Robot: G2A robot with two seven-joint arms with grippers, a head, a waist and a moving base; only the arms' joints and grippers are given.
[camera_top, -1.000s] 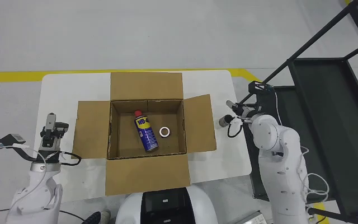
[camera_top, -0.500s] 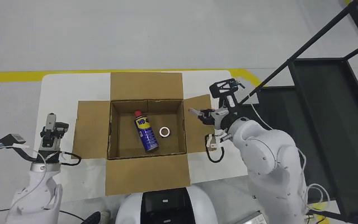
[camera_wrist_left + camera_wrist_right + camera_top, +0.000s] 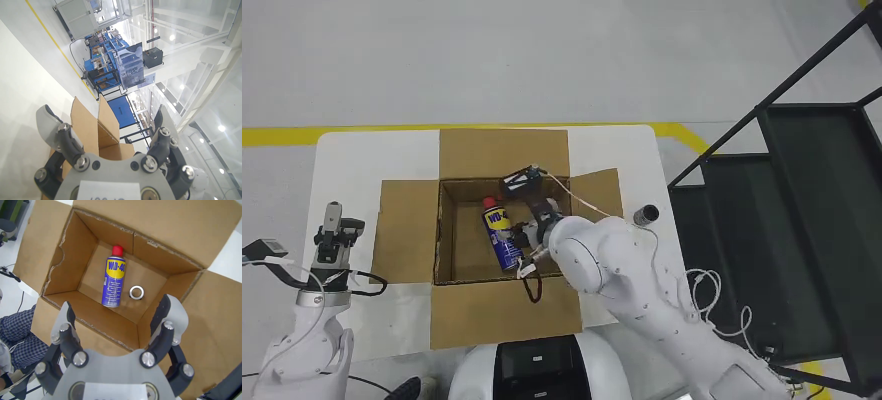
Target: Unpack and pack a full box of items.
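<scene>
An open cardboard box stands in the middle of the white table. Inside it lie a blue and yellow spray can with a red cap and, beside it, a small metal ring. My right arm stretches over the box's right side and hides the ring in the top view. My right gripper hangs open above the box, over the base of the can, holding nothing. My left gripper stands open and empty at the table's left edge, beside the left flap.
A small dark cylinder stands on the table just right of the box's right flap. A black metal rack stands close to the table's right side. Bare table lies at the far corners.
My right arm has swung left from the table's right edge to above the box. The small cylinder stays on the table where that gripper was. The left arm has not moved.
</scene>
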